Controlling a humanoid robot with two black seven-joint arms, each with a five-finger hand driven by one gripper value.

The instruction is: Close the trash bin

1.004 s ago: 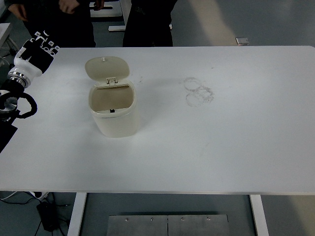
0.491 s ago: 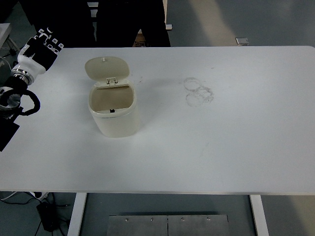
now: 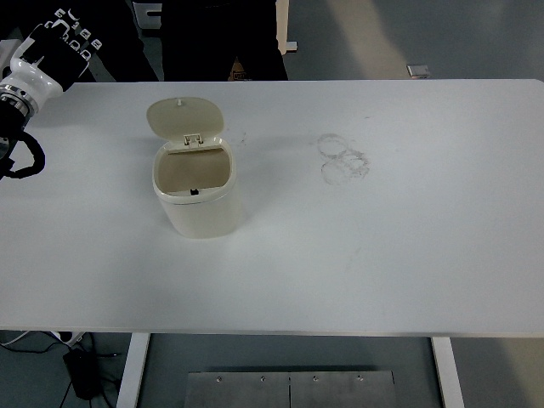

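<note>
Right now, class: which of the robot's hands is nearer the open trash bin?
Left. The left hand is raised beyond the table's far-left corner, up-left of the trash bin. The right hand is out of view.

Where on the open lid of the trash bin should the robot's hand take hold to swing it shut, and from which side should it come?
Probably the lid's free far rim, by the small tab. The lid stands tilted back from the hinge at the trash bin's far edge, so the left hand should come from the far-left and push it forward and down.
</note>
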